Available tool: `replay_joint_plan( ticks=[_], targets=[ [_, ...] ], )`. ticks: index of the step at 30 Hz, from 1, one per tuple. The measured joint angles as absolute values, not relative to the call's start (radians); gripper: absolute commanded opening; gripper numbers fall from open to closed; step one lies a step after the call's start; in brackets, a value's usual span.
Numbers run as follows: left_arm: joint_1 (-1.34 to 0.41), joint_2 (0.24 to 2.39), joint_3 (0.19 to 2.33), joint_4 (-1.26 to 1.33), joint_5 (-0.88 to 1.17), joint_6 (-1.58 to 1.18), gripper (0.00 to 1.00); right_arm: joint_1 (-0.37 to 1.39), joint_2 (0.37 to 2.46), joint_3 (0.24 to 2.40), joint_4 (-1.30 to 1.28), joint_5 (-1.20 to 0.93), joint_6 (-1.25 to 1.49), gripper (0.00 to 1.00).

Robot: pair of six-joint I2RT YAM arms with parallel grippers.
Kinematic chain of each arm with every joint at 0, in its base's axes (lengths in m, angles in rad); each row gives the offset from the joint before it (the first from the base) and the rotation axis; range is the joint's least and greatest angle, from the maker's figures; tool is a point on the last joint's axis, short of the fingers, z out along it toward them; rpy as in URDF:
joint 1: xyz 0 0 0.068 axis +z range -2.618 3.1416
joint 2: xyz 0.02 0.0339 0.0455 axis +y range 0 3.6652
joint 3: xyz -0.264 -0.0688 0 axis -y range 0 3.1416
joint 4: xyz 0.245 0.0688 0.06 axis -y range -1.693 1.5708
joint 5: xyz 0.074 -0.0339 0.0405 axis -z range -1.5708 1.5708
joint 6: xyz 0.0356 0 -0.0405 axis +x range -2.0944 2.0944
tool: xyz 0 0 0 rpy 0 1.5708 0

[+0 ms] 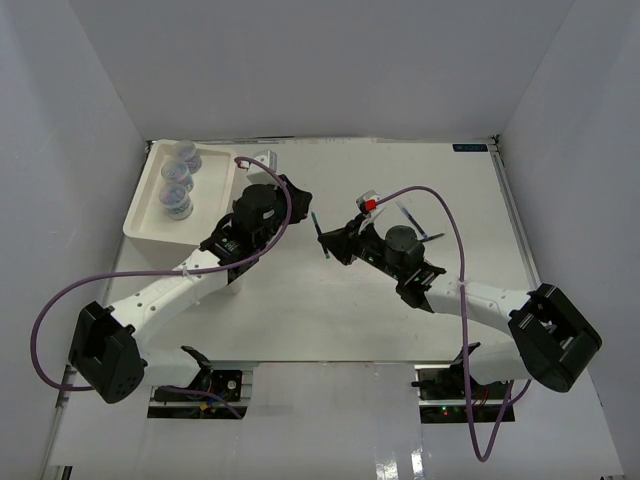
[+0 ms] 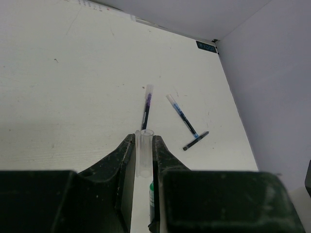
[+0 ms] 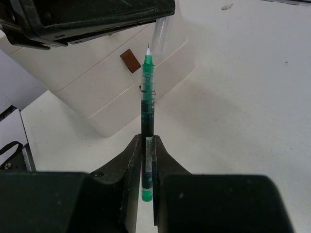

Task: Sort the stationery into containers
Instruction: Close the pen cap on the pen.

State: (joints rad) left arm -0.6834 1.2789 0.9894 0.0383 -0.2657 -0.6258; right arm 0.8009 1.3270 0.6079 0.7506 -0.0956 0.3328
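**Green pen and clear cap held tip to mouth beside the white box**

The right gripper (image 3: 147,148) is clenched on a green pen (image 3: 147,97). In the right wrist view the pen runs straight up the middle of the frame from between the fingers. Its barrel is dark lower down and green toward the fine white tip. The tip points at the open end of a clear cap (image 3: 161,33) in the upper middle of that frame, and a small gap shows between the two.

The left gripper (image 2: 144,141) grasps that clear cap, and its two fingers press on either side of the tube. The cap's open end sticks out past the fingertips at the centre of the left wrist view. A bit of green shows just below the tube, low between the fingers.

In the top view both grippers meet near the middle of the table (image 1: 300,300), just right of the white box (image 1: 140,228). The box sits at the upper left. Three jars (image 1: 177,178) with bluish contents stand in a row in its top tray. In the right wrist view a brown knob (image 3: 130,60) shows on the box's front, in the upper left.

Three more pens lie loose on the table, right of centre in the left wrist view. They are a clear pen with dark ink (image 2: 146,107), a blue pen (image 2: 181,113) and a short dark pen (image 2: 195,141). The short one touches the lower end of the blue one.
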Motion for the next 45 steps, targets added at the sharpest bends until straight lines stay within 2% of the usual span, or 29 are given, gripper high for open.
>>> replay_joint_plan(
  ticks=[45],
  targets=[
    [-0.658,1.261,0.966,0.062,-0.211,-0.677,0.20,0.801,1.370,0.649,0.751,-0.088,0.339,0.08]
  ],
)
